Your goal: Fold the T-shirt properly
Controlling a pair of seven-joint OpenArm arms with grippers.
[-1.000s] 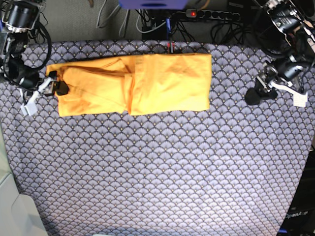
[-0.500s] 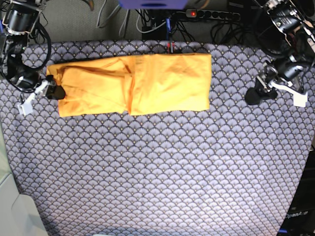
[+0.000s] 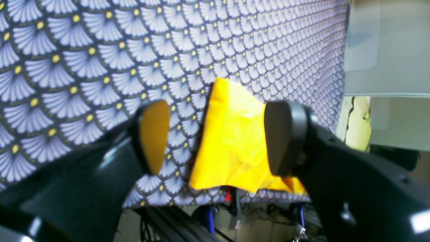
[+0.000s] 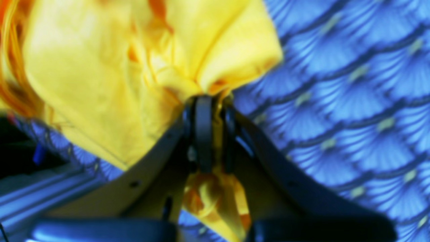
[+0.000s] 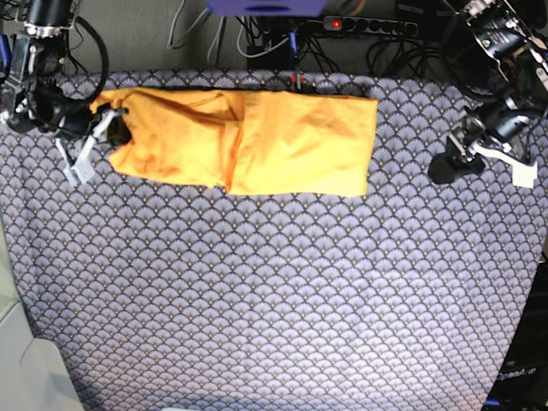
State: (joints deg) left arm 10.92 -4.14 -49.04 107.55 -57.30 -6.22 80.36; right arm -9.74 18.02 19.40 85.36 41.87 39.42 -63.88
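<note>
The yellow-orange T-shirt (image 5: 257, 141) lies folded into a long band across the back of the table. Its left end is bunched and raised. My right gripper (image 5: 116, 130) is at that end, and in the right wrist view the right gripper (image 4: 210, 101) is shut on a gathered wad of the T-shirt (image 4: 100, 67). My left gripper (image 5: 447, 168) hovers over the cloth well to the right of the shirt, touching nothing. In the left wrist view the left gripper (image 3: 218, 137) is open, and the far end of the T-shirt (image 3: 231, 141) shows beyond its gap.
A blue-grey scallop-patterned cloth (image 5: 274, 300) covers the whole table. A power strip (image 5: 368, 26) and cables lie behind the back edge, close to the shirt. A pale surface (image 5: 26, 368) stands at the lower left corner.
My right gripper has closed on the shirt's left end and drawn it toward the back edge, so the band now slants. The left arm has stayed put.
</note>
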